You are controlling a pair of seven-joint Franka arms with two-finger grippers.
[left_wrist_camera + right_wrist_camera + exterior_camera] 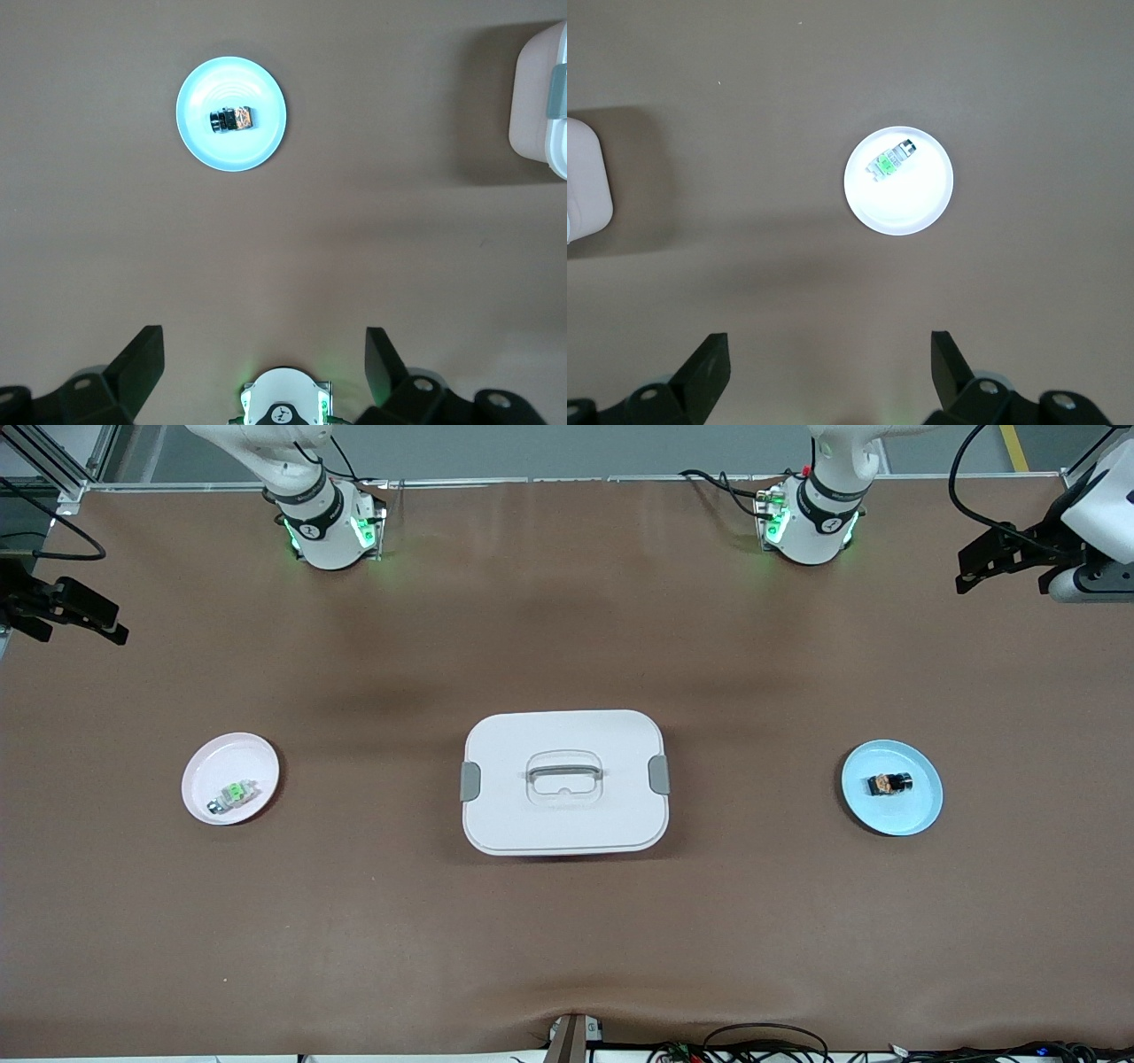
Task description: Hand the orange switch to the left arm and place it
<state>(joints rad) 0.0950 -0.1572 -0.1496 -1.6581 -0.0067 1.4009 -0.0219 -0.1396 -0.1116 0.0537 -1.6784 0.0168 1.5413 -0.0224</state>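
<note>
Box (pixel 542 97) cut off, wrist views

You've got soft, even overhead light here, nothing blown out except the white plate (pixel 899 181) in the right wrist view. The box (pixel 565 781) throws a faint shadow, with blurry dark patches above it mid-frame. Everything's reasonably sharp.

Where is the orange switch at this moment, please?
The orange switch lies on the blue plate toward the left arm's end of the table, beside the white box, untouched.
</note>
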